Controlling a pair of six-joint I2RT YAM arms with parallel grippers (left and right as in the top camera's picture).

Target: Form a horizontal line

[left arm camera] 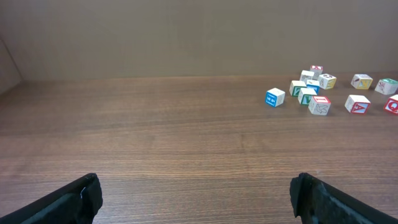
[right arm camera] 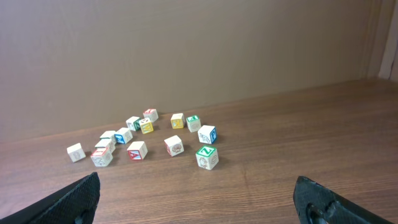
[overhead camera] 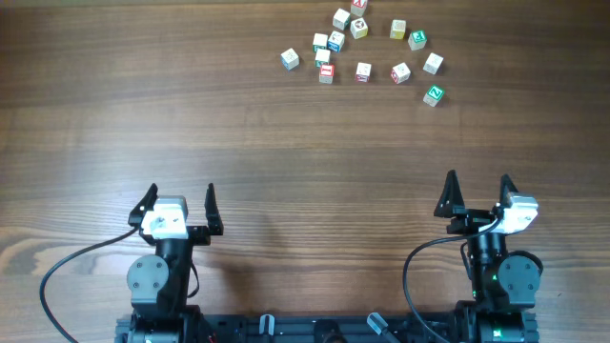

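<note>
The left hand and the right hand both gape wide open, holding nothing, at the near side of the tabletop. The letter cubes lie loose and scattered at the far side, well apart from both hands and more toward the right one.

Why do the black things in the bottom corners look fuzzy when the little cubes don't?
Left wrist view: the black jaws sit right by the lens, so they blur, while the small whitish letter cubes look fairly sharp. Right wrist view: the same. Overhead view: uneven light, a pale sheen on the left of the brown wooden table, everything in focus.
</note>
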